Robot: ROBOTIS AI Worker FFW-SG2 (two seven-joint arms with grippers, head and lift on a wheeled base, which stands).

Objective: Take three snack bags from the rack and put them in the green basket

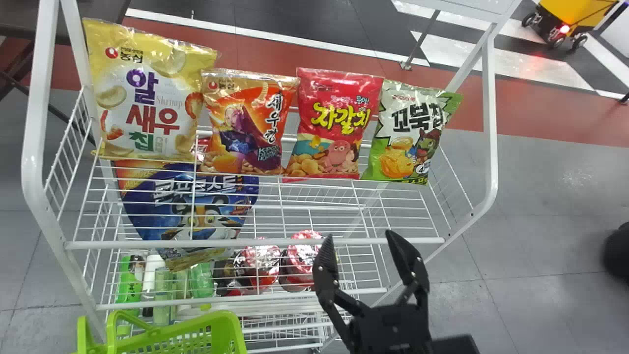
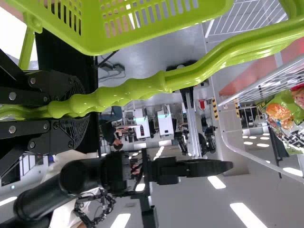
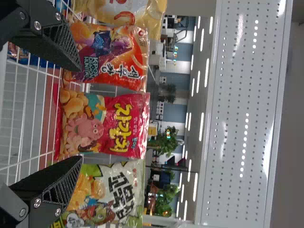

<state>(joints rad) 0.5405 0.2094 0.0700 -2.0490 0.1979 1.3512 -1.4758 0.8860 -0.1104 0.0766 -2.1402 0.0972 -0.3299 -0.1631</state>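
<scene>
1. Your right gripper, two flat black fingers [image 1: 360, 240]: spread apart, grasping nothing, near the front rail of the white wire rack [image 1: 196, 243]. In the right wrist view, you see the red glossy snack bag between the fingers' lines, farther off.
2. Your left gripper [image 2: 80, 111]: clamped on the ribbed green plastic handle [image 2: 142, 90] of the green basket.
3. Upper shelf, from your left: yellow-and-white snack bag [image 1: 147, 98], orange snack bag [image 1: 245, 123], red glossy snack bag [image 1: 334, 123], green-and-white snack bag [image 1: 408, 132], all leaning upright.
4. Below that shelf: blue snack bag [image 1: 191, 206].
5. Green slotted plastic basket [image 1: 233, 327]: before the rack, at your lower left.
</scene>
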